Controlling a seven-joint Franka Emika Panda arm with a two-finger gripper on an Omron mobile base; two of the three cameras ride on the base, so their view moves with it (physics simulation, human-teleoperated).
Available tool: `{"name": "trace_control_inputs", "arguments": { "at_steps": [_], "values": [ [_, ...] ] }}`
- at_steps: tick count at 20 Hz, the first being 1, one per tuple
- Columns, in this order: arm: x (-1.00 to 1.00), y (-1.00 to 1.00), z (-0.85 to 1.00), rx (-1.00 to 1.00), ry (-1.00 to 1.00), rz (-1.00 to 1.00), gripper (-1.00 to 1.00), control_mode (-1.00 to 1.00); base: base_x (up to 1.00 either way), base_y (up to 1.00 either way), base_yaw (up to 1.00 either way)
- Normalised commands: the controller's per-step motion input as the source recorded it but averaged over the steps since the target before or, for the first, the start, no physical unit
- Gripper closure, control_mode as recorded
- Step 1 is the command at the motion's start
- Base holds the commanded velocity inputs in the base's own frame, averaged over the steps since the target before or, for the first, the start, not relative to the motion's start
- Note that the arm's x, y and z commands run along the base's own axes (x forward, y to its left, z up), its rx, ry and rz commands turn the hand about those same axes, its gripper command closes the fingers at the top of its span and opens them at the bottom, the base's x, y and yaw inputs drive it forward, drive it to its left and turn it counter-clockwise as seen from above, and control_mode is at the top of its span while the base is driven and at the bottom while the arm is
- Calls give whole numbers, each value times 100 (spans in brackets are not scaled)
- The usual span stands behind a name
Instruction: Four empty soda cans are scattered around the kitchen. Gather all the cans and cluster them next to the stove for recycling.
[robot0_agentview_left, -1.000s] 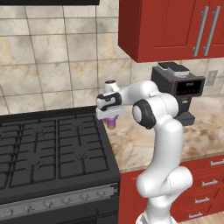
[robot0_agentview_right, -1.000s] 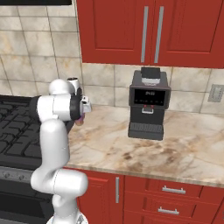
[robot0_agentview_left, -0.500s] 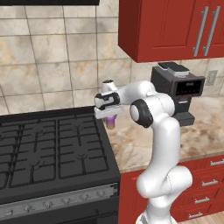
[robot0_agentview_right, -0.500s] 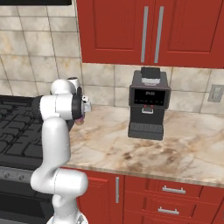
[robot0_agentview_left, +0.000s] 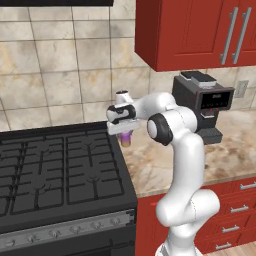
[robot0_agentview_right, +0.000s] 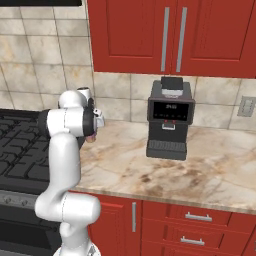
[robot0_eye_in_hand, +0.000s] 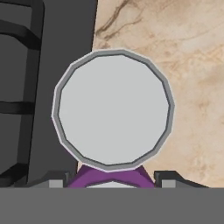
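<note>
A purple soda can (robot0_agentview_left: 126, 138) is being held upright in the gripper (robot0_agentview_left: 124, 131), just left of centre in the left base view, beside the right edge of the stove (robot0_agentview_left: 60, 175) and above the beige countertop (robot0_agentview_left: 165, 165); whether its base is touching the counter cannot be told. In the hand view another can's silvery top (robot0_eye_in_hand: 113, 109) is being shown as a pale disc at the middle of the frame, with the purple can visible below it between the two dark fingertips (robot0_eye_in_hand: 54, 180), which are being pressed in from either side. The stove's dark edge is being seen along the left of that frame, and marbled counter along the right. The white arm is being bent sharply: it is rising from the lower right of the left base view, is elbowed near centre, and is being reached leftward and downward so the hand is pointing at the counter. In the right base view the gripper (robot0_agentview_right: 93, 134) is being largely hidden behind the arm at centre left. A dark coffee machine (robot0_agentview_right: 169, 117) is being seen well apart, at the centre of that frame.
</note>
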Motion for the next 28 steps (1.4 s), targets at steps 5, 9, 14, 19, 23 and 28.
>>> {"name": "trace_control_inputs", "arguments": {
  "at_steps": [5, 9, 14, 19, 23, 28],
  "values": [
    [6, 3, -17, 0, 0, -1, -100, -100, 0, 0, 0],
    [4, 1, -15, 0, 0, -1, -100, -100, 0, 0, 0],
    [0, 1, -2, 0, 0, 0, -100, -100, 0, 0, 0],
    [-3, 0, 10, 0, -1, 0, -100, -100, 0, 0, 0],
    [-6, 0, 16, 0, -1, 0, -100, -100, 0, 0, 0],
    [-12, 0, 21, 0, 0, 0, -100, -100, 0, 0, 0]
  ]
}}
